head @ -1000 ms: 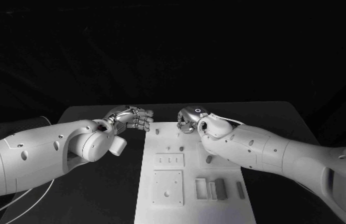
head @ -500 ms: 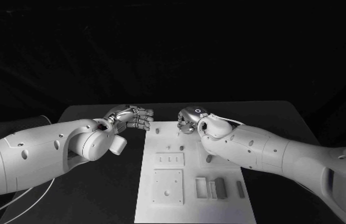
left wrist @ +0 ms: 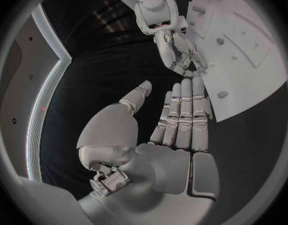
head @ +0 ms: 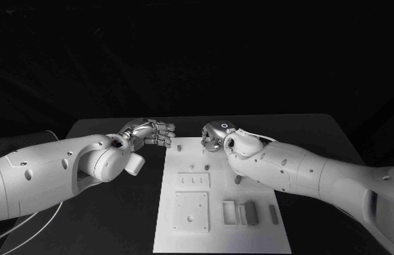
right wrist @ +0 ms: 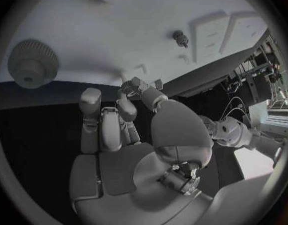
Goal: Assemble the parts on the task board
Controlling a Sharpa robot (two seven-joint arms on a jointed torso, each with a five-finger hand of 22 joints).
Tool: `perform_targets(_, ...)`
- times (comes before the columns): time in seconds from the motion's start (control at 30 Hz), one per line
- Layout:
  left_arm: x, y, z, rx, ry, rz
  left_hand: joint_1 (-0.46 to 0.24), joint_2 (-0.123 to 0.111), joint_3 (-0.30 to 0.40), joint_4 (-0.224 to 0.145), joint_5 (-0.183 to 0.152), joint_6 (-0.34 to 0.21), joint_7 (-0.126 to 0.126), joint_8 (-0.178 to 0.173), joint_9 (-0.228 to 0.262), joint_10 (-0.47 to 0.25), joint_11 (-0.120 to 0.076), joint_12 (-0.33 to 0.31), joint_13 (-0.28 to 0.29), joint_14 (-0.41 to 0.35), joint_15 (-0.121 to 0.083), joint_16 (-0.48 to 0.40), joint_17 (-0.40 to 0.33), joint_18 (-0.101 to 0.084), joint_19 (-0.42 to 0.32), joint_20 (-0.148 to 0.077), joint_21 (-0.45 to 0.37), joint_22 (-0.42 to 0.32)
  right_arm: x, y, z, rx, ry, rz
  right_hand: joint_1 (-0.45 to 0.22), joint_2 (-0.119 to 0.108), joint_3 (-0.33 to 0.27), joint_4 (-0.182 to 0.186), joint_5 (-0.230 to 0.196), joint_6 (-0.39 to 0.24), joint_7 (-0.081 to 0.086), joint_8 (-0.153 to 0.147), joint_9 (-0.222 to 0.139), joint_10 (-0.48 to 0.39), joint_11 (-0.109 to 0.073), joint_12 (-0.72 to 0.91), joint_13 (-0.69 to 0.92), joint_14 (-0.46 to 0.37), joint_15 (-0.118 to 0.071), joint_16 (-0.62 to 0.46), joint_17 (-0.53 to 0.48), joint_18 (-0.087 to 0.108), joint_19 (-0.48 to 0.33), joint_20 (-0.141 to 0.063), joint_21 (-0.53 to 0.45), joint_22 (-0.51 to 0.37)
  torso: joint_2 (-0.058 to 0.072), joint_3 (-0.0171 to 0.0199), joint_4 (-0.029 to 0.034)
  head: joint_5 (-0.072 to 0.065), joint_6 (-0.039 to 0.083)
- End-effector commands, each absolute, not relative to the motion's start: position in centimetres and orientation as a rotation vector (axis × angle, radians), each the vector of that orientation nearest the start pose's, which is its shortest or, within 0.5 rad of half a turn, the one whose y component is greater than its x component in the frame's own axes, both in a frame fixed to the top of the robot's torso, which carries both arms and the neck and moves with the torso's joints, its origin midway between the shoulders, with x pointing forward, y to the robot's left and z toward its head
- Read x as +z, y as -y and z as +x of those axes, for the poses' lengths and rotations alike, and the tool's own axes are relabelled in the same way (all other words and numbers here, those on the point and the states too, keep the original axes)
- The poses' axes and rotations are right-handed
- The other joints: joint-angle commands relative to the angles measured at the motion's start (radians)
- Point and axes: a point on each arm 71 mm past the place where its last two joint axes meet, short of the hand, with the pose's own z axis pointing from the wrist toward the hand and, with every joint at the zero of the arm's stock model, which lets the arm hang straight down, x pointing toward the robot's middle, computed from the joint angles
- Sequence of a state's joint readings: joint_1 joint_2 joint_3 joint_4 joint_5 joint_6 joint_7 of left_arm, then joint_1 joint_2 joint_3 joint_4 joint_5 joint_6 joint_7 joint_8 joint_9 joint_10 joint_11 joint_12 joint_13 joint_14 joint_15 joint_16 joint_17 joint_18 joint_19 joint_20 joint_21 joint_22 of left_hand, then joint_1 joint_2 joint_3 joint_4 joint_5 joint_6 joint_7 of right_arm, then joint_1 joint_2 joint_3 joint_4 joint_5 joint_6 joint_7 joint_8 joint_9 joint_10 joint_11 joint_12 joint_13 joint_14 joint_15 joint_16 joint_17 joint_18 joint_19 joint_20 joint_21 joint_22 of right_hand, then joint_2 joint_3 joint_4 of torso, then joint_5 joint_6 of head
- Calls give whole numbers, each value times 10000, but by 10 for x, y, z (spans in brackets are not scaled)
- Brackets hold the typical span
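While the right hand pinches at the task board, the left hand, fingers straight, empty, has stayed still

Light falls from above onto the white task board and the arms, which stand out bright against a dim black table and dark background. Both wrist views bend straight edges strongly toward their rims.

Left hand empty beside task board
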State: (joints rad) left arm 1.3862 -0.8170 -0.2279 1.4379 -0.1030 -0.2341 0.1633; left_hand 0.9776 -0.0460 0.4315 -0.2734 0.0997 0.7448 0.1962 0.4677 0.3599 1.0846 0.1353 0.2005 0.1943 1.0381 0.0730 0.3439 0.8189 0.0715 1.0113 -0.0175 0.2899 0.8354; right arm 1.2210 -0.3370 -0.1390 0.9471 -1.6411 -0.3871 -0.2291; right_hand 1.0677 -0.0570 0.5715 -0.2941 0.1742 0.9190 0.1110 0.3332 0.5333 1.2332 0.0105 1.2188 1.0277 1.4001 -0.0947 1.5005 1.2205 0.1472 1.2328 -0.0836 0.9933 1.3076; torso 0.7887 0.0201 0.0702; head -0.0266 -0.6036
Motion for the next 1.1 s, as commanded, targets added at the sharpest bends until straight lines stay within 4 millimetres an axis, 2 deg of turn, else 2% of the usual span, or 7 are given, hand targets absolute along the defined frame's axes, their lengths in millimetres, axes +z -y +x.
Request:
perform_targets(0.03,-171,-218,510,-13347,-17188,-9804,-11,16,-32,-46,-29,-12,-4,-34,16,-59,32,-42,12,39,18,-44,18,105,-5,-67,-41,11,-224,102,563,3423,-15841,-2952,5,-140,50,19,-59,81,80,10,1,-13,-33,-65,-9,-61,-6,-13,-16,1146,24,-12,-12,168,15,-5,19,-4,-18)
perform_targets(0.53,-171,-218,511,-13331,-17176,-9805,-9,18,-31,-45,-29,-10,-6,-39,25,-56,32,-50,20,43,19,-57,33,104,-5,-67,-42,14,-224,104,563,3331,-15778,-2884,35,-157,51,25,-81,89,81,5,6,-4,-32,-66,-6,-59,-3,-15,-18,1146,19,-3,-17,169,-4,3,-23,16,-89)
perform_targets(1.1,-171,-218,512,-13323,-17179,-9804,-6,20,-30,-46,-29,-7,-10,-43,35,-53,32,-57,29,47,18,-71,48,104,-5,-67,-44,16,-223,102,563,3443,-15574,-2789,12,-97,50,44,-63,115,79,6,14,8,-33,-72,-11,-62,-1,-18,-36,1146,23,15,-21,168,-10,6,-9,15,-80)
